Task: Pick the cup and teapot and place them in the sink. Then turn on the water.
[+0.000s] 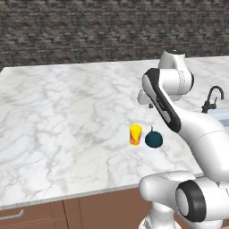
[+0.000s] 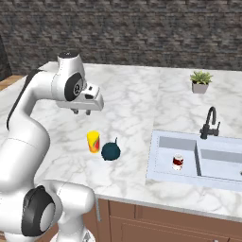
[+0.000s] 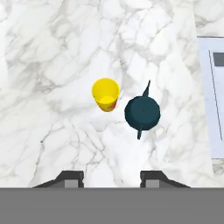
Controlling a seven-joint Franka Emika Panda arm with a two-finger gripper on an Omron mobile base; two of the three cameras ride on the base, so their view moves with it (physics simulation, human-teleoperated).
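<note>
The yellow cup (image 1: 135,134) (image 2: 93,141) stands upright on the marble counter, with the dark teal teapot (image 1: 154,139) (image 2: 111,151) just to its right, close but apart. My gripper (image 2: 81,112) (image 1: 150,106) hangs high above the counter, in front of the cup, pointing down. Looking down from the hand, the cup (image 3: 105,94) and teapot (image 3: 142,113) lie ahead of the gripper (image 3: 111,177); its two tips stand apart and hold nothing. The pale sink (image 2: 152,165) (image 3: 204,96) is set into the counter to the right, and the black faucet (image 2: 210,123) (image 1: 214,99) rises behind it. No stream of water shows.
A red-and-white can (image 2: 178,162) stands in the sink's small left basin. A small potted plant (image 2: 200,81) sits at the back right of the counter. A dark stone wall (image 1: 89,31) backs the counter. Wooden cabinet fronts (image 2: 165,222) run below the counter's front edge.
</note>
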